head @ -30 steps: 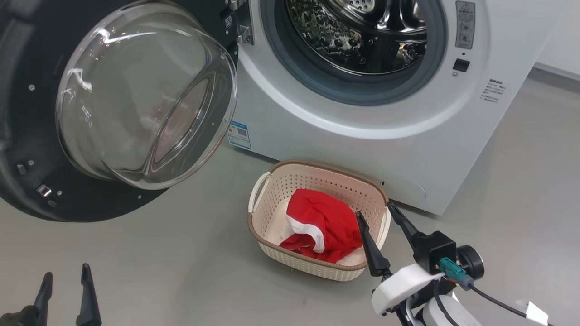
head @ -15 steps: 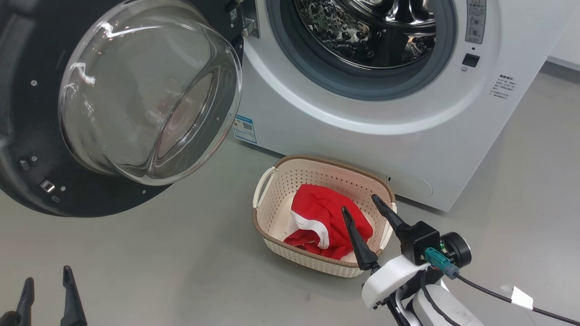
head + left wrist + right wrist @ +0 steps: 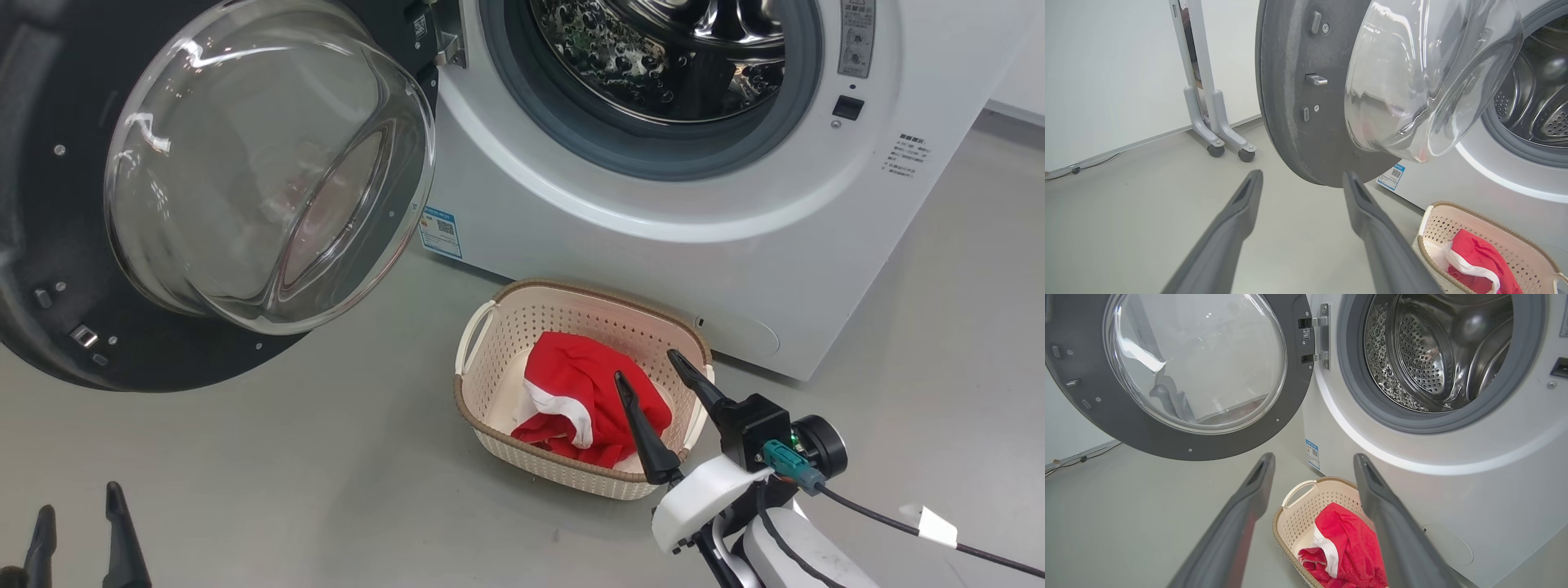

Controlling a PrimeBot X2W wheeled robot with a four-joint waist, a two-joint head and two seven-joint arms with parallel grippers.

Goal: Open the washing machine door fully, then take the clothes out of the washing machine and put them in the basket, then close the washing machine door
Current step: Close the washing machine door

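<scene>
The washing machine stands with its steel drum bare. The washing machine door hangs swung wide to the left, glass bowl bulging outward. The clothes, red with white trim, lie in the cream basket on the floor before the machine. My right gripper hovers open over the basket's near right side, holding nothing. My left gripper is open and free, low at the left, below the door.
A grey floor surrounds the basket. A pale stand on castors is by the wall behind the door. A cable trails from my right wrist. A blue label sticker sits on the machine's lower left front.
The camera shifted early on; over the last half second the scene holds still. My right gripper shifted slightly above the basket and my left gripper shifted slightly too.
</scene>
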